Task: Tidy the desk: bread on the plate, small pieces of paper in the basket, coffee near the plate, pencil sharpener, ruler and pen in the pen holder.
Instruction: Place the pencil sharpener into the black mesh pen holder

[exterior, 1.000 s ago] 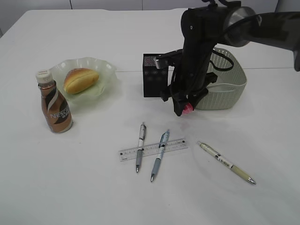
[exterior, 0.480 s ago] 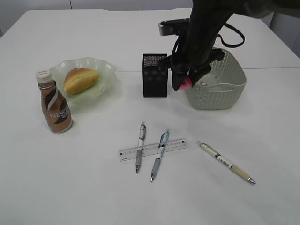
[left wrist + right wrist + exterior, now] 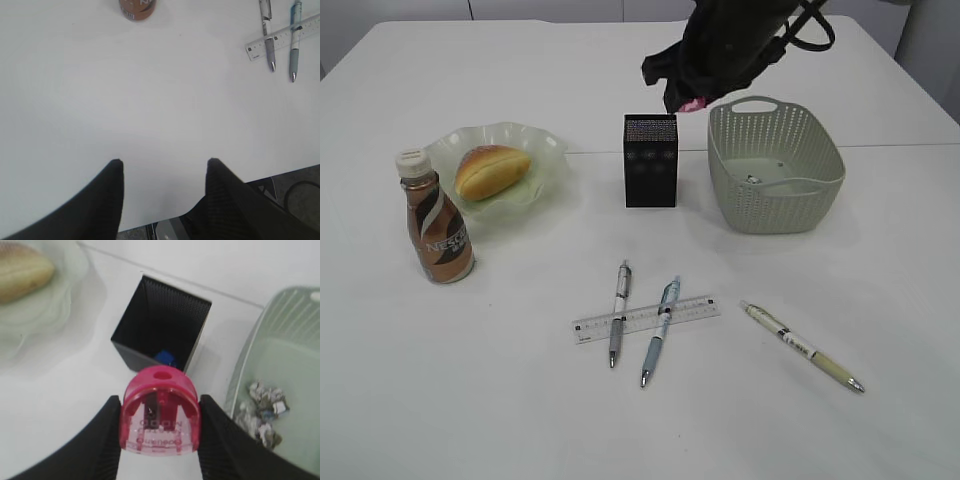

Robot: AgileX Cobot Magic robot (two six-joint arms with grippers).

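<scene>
My right gripper [image 3: 159, 427] has risen from beside the pale green perforated plastic basket [image 3: 820, 180] and now hangs above the black mesh square pen holder [image 3: 650, 160], its jaws clenched on the pink translucent dome-shaped pencil sharpener [image 3: 160, 417]. From outside, my dark arm hides most of the sharpener, leaving only a pink sliver. My left gripper [image 3: 165, 167] hovers over bare white table [image 3: 150, 110] with jaws apart and empty, the brown coffee bottle [image 3: 137, 7] cut off at the frame's top.
</scene>
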